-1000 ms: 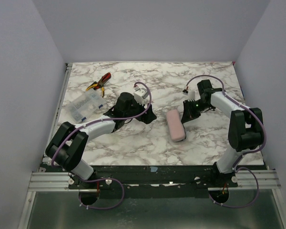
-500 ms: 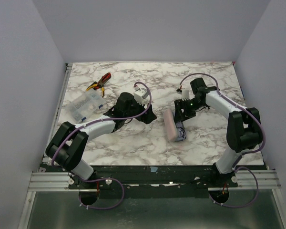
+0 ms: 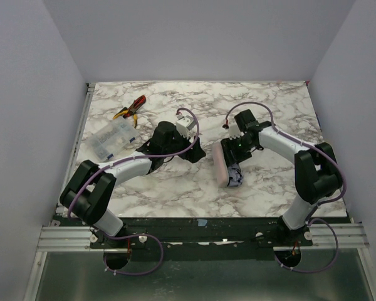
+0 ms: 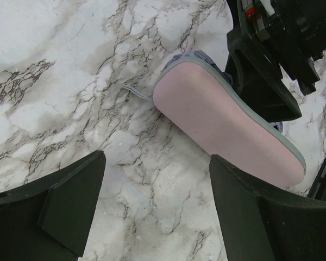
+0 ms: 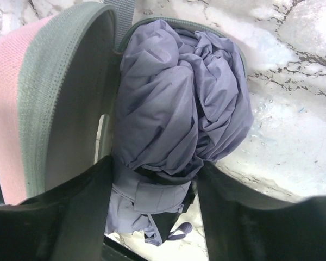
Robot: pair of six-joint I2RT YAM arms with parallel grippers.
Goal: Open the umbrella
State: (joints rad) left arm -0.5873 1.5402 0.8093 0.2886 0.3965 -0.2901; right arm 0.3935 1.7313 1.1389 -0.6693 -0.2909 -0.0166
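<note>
The umbrella is a folded lavender bundle wrapped by its strap, lying in an unzipped pink case with a grey zip edge. In the top view the umbrella shows beside the raised pink case half at table centre. My right gripper straddles the bundle, both fingers pressed against the fabric; from above this gripper sits at the case's far end. My left gripper stands open over bare marble, just left of the pink case; from above it is apart from the case.
Red-and-yellow pliers lie at the back left. A clear plastic box sits near the left edge of the marble table. White walls enclose three sides.
The right gripper has moved left with the case. The pink case has swung open onto its side, exposing the lavender umbrella. The left arm has stayed still.
</note>
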